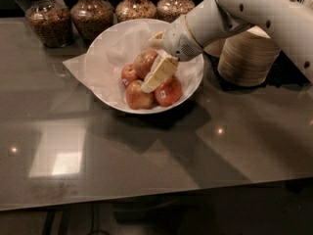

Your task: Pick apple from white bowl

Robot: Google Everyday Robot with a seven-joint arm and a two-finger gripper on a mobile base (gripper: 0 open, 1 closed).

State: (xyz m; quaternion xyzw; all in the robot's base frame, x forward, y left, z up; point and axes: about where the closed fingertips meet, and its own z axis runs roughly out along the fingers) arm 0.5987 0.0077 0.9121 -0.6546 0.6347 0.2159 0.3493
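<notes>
The white bowl (194,78), lined with crumpled white paper, stands at the back middle of the grey table. It holds the large red-brown apple (142,61) and three smaller red apples (138,97), two with small stickers. My gripper (149,62) reaches in from the right and hangs low over the fruit. Its fingers are apart. The lower cream finger (159,73) lies across the right side of the large apple and over the small ones. The upper finger (156,35) is just behind the large apple. All apples rest in the bowl.
Several glass jars of grains (46,21) line the back edge behind the bowl. A stack of tan disposable bowls (249,58) stands to the right, under my white arm (264,9). The table's front edge (156,197) runs across the bottom.
</notes>
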